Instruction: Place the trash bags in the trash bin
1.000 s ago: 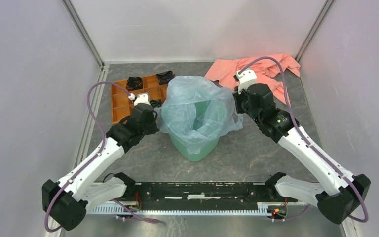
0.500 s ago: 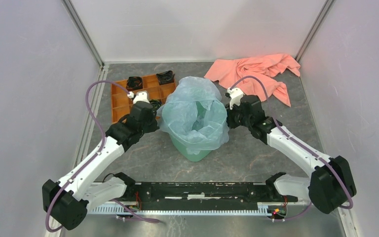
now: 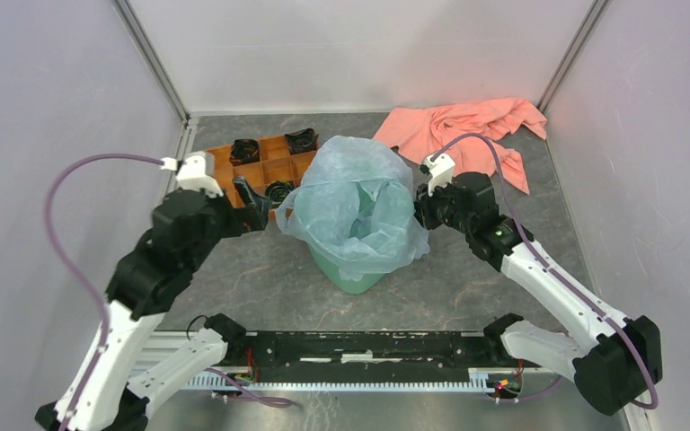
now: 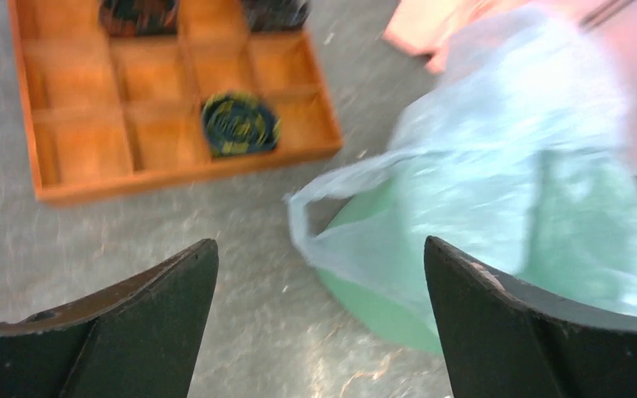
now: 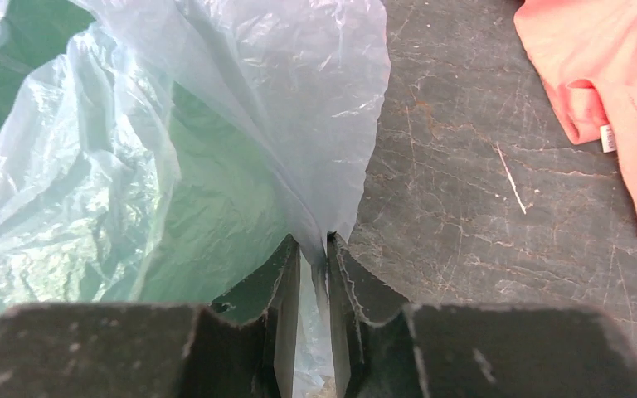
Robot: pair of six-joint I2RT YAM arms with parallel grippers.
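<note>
Two arms rise from the near edge of the table (image 3: 467,278). The left arm (image 3: 144,269) stands high, bent at the elbow, which is partly cut off by the frame. The right arm (image 3: 548,278) stretches low and long toward the centre.

The left gripper (image 3: 252,199) points down and forward over the near edge of the orange tray (image 3: 218,184), just beside the left flap of the trash bag (image 3: 359,193). Its fingers are spread wide with nothing between them. The left wrist view is smeared, so fine detail there is hard to read.

The right gripper (image 3: 420,205) sits at the right side of the trash bin (image 3: 355,274). Its fingers are drawn almost together, pinching a fold of the pale blue film. In the right wrist view the film runs down into the narrow slot between them and out of sight.

One bag and one bin are in view. The bin stands upright mid-table. The bag is draped over its mouth and sags inside, with its skirt hanging down the outer walls. The film hides the rim all round, and only the bin's mint-green lower wall shows bare from above. The bottom of the bin cannot be seen.

Behind and to the left lies the one tray, flat on the table, with three dark coils (image 3: 280,190) in separate compartments. Two sit in the far row and one in a near compartment beside the bag. The left wrist view cuts off the far two.

At the far right, one pink cloth (image 3: 467,126) lies crumpled, apart from the bin. A cable loop from the right arm crosses in front of it.
</note>
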